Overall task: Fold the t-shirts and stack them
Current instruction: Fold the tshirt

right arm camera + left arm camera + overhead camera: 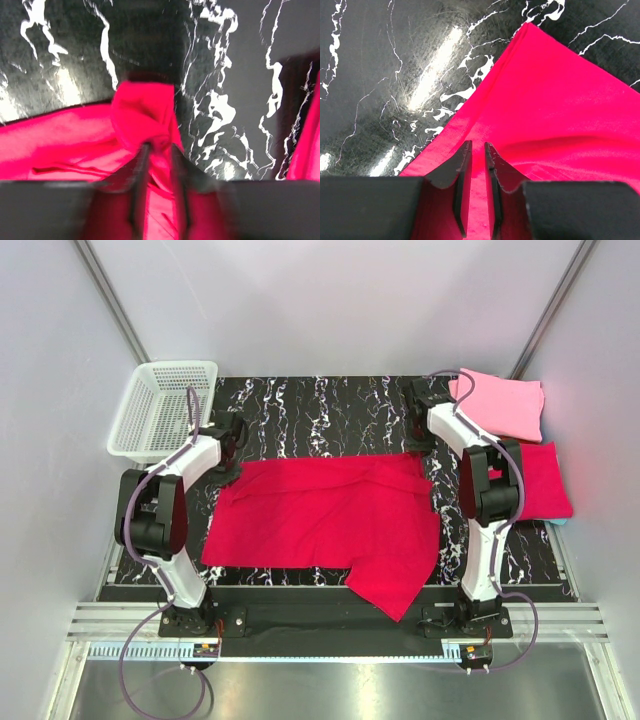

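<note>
- We are seeing the red shirt (330,515) lying spread, lightly creased
- Left claw (477,147) is slightly open over its corner
- Right claw (159,147) is letting go of its bunched edge

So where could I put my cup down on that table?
Free: the far strip of table between the basket and the pink shirt, beyond the spread red shirt. Crowded: the middle, covered by that shirt; the right edge, stacked with folded shirts.

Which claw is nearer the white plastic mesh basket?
Left. The left claw is just right of the white plastic mesh basket, at the far-left corner of the spread crimson t-shirt; the right claw is far off, at its far-right corner.
</note>
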Controlling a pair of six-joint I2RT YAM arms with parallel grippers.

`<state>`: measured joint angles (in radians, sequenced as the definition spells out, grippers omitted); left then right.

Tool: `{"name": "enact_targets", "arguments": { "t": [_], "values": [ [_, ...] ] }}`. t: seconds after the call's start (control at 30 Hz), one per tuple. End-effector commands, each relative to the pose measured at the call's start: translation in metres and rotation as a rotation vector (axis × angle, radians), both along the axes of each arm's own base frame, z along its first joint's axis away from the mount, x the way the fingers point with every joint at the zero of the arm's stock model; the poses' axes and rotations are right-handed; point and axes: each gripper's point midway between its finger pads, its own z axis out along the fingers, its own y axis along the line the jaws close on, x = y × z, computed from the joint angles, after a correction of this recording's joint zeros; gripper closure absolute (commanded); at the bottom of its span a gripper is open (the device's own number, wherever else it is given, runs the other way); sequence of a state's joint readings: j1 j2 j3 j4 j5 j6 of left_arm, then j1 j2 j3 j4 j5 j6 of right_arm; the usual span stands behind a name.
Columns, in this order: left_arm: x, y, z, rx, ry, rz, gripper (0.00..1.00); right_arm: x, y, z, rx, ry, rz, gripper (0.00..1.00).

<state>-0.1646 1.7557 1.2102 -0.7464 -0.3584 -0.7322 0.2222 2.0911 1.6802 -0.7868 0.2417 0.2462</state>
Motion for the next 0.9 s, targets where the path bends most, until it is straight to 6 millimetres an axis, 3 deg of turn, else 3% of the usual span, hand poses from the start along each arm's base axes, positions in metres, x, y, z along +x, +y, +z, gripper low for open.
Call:
{"name": "enact_targets", "arguments": {
  "t": [0.0,0.2,0.37,0.57,0.73,0.87],
  "values": [
    [0.014,-0.003,0.013,-0.002,-0.053,-0.016,0.8,-0.009,0.008,0.032,0.041,-0.05,0.014,0.66],
    [0.01,-0.007,0.012,-0.003,-0.048,-0.032,0.8,-0.035,-0.007,0.035,-0.001,-0.048,-0.02,0.55],
    [0.003,-0.006,0.011,-0.001,-0.044,-0.037,0.81,-0.055,-0.026,0.027,-0.014,-0.032,-0.087,0.55],
    [-0.002,-0.007,0.01,-0.005,-0.039,-0.041,0.81,-0.07,-0.035,0.015,0.052,-0.019,-0.123,0.57],
    [-0.003,-0.007,0.011,-0.004,-0.039,-0.046,0.81,-0.074,-0.04,0.009,0.11,-0.02,-0.141,0.57],
    [-0.003,-0.006,0.011,0.003,-0.039,-0.047,0.81,-0.07,-0.032,0.009,0.201,-0.053,-0.125,0.56]
  ]
}}
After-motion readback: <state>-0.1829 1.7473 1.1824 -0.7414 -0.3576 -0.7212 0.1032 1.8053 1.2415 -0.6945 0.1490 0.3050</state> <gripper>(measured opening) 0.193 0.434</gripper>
